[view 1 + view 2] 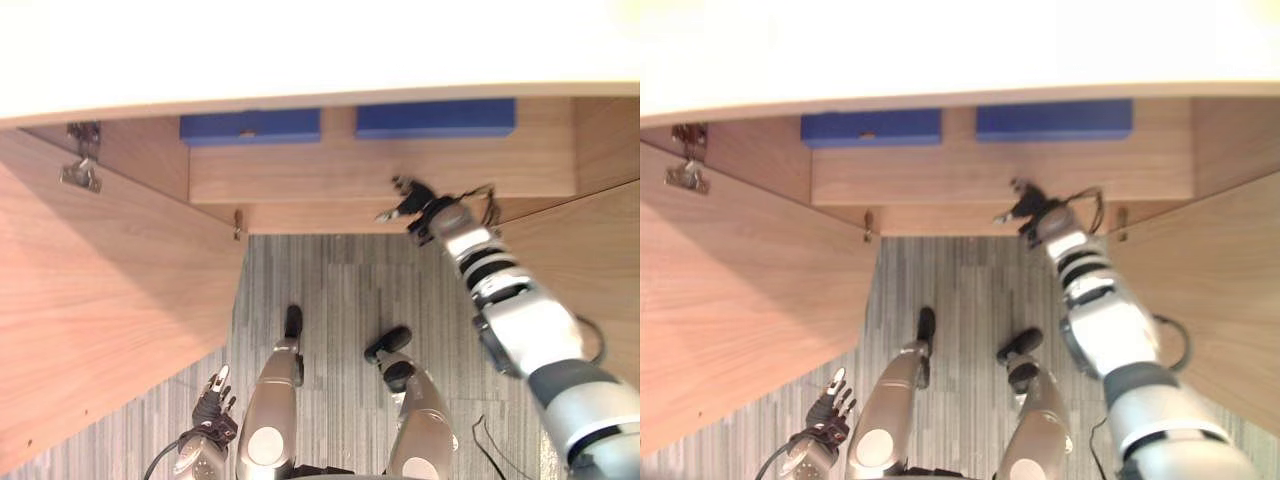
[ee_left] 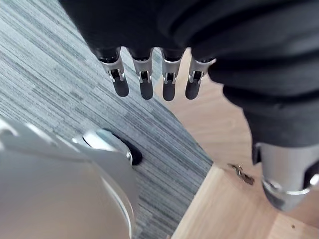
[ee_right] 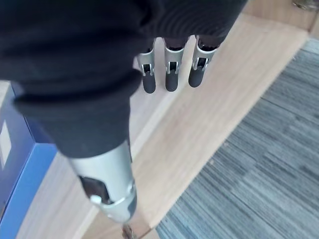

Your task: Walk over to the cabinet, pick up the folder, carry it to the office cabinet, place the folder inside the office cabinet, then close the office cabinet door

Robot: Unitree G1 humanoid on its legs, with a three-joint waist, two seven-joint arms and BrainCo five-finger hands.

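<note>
The office cabinet (image 1: 300, 180) is open, with its left door (image 1: 110, 300) and right door (image 1: 590, 250) swung out wide over the grey carpet (image 1: 340, 290). Two blue folders sit side by side at the back of the wooden shelf (image 1: 500, 170) inside. The left blue folder (image 1: 250, 126) and the right blue folder (image 1: 436, 117) are a little apart, with bare wood between them. The right hand (image 1: 412, 205) reaches out to the front edge of that shelf, just in front of the right blue folder but not touching it. Its fingers (image 3: 171, 74) are straight and fully open, and they hold nothing. I cannot tell if they touch the wood. The left hand (image 1: 213, 395) hangs low beside the left door. Its fingers (image 2: 144, 82) are straight and loose too, with nothing in them.
</note>
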